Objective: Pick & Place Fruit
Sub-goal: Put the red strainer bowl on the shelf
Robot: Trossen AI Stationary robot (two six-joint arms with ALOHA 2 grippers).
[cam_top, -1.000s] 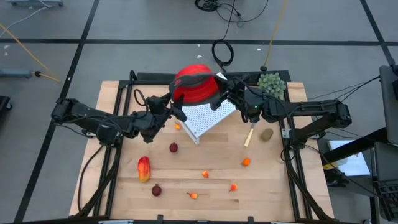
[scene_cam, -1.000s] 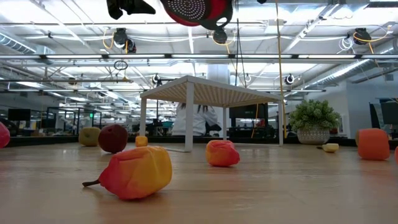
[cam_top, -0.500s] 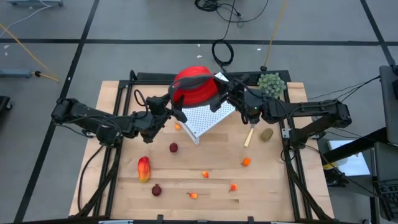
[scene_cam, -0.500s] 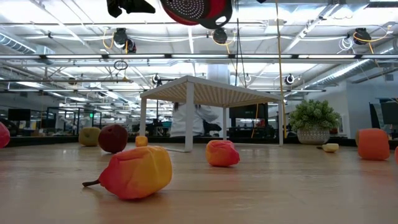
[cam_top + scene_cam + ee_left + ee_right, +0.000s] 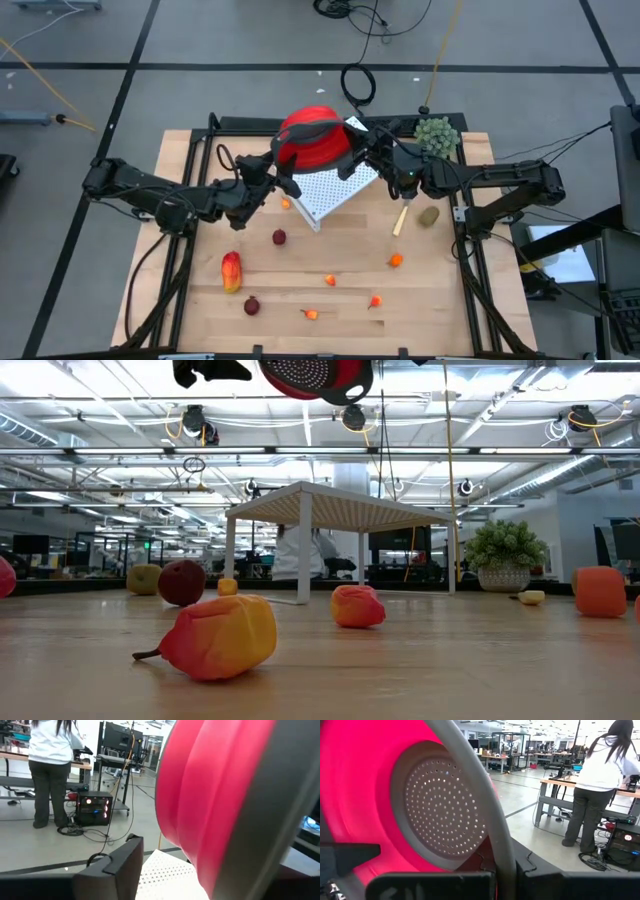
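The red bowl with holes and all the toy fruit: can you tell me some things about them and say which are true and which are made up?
1. The red colander is held up in the air between both arms. True.
2. The red-and-yellow fruit is inside the colander. False: it lies on the wooden table.
3. A white perforated stand sits under the colander. True.
4. The brown oval fruit lies next to the left arm. False: it lies on the right arm's side, near the pale-handled knife.
5. The green bushy plant sits at a far corner of the table. True.
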